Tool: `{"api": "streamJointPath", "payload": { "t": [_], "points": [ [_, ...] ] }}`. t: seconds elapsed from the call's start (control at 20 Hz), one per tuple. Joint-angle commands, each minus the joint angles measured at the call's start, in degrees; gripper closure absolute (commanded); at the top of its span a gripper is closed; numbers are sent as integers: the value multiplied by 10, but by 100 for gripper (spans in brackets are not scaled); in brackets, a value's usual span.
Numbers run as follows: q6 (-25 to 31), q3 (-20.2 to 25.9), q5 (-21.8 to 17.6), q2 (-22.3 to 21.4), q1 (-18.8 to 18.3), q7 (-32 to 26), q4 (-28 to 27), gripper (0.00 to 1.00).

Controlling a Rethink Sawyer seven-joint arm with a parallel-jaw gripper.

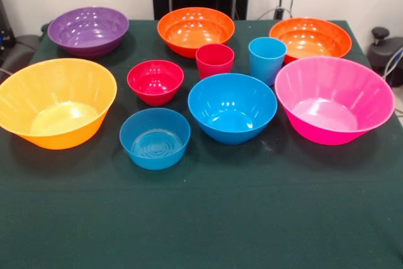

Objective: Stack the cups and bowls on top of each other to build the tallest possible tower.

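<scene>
Nothing stacked yet — every piece sits apart on the green tabletop (pixel 201 231), all upright, mouths up. Task looks to be at step zero: pick a base, then nest/stack on it.

Layout, front view: back row has the purple bowl (pixel 88 29) at left, an orange bowl (pixel 195 29) in the middle, a 2nd orange bowl (pixel 310 38) at right. Mid row: big yellow-orange bowl (pixel 55 102) far left, small red bowl (pixel 155 81), red cup (pixel 215 60) just behind the mid-sized blue bowl (pixel 232 106), light blue cup (pixel 267 60) beside the red cup, big pink bowl (pixel 332 99) far right. Small blue bowl (pixel 155 137) is nearest the camera, close to the mid blue bowl but apart from it.

No tower exists so far.

Gripper is just visible at the top edge of this view, right of centre — can't tell how open the fingers are, and nothing is held or touched by the robot.

Next move, my guess: a wide bowl as the base, probably flipped over for height; cups last on top. Glossy plastic rims — likely slippery, so a rim pinch needs care.
</scene>
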Motion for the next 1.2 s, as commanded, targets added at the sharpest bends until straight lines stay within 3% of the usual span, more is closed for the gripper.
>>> {"api": "streamJointPath", "payload": {
  "t": [0.05, 0.3, 1.2],
  "points": [
    [-54, 4, -6, 80, 3, 110, -12, 0],
    [-59, 4, -7, 70, 6, 112, 0, 0],
    [-198, -5, -38, 202, -6, 118, -19, 0]
  ]
}}
